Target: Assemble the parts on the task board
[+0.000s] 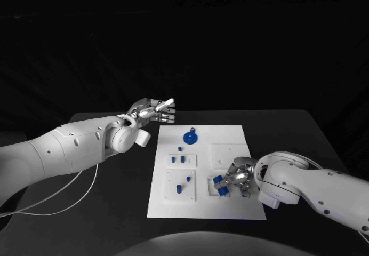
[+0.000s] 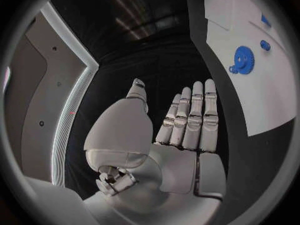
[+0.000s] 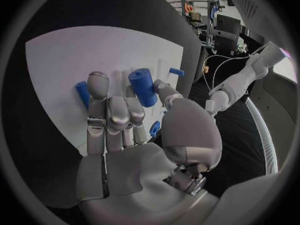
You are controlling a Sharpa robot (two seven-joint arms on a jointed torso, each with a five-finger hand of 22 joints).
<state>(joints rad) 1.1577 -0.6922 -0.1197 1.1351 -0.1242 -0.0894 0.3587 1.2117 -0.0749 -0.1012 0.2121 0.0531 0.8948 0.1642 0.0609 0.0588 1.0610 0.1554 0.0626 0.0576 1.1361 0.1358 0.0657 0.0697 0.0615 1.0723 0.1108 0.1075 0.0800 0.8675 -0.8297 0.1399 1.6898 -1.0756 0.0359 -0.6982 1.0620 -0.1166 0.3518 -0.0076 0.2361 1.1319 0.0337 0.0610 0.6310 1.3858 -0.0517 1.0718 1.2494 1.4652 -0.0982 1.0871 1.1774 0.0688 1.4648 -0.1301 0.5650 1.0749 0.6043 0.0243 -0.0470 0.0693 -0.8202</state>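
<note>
Both hands are up: my right hand (image 1: 240, 178) pinches a blue peg (image 3: 144, 86) over the board's (image 1: 231, 136) near right. My left hand (image 1: 154, 111) hovers flat and empty past the far-left corner.

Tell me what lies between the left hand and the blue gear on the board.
Head view: only bare black table and bare white board separate the left hand from the blue gear.

The black counter (image 1: 100, 213) carries the white task board (image 1: 231, 133) in its middle; a thin white cable (image 1: 65, 194) lies near its left side.
</note>
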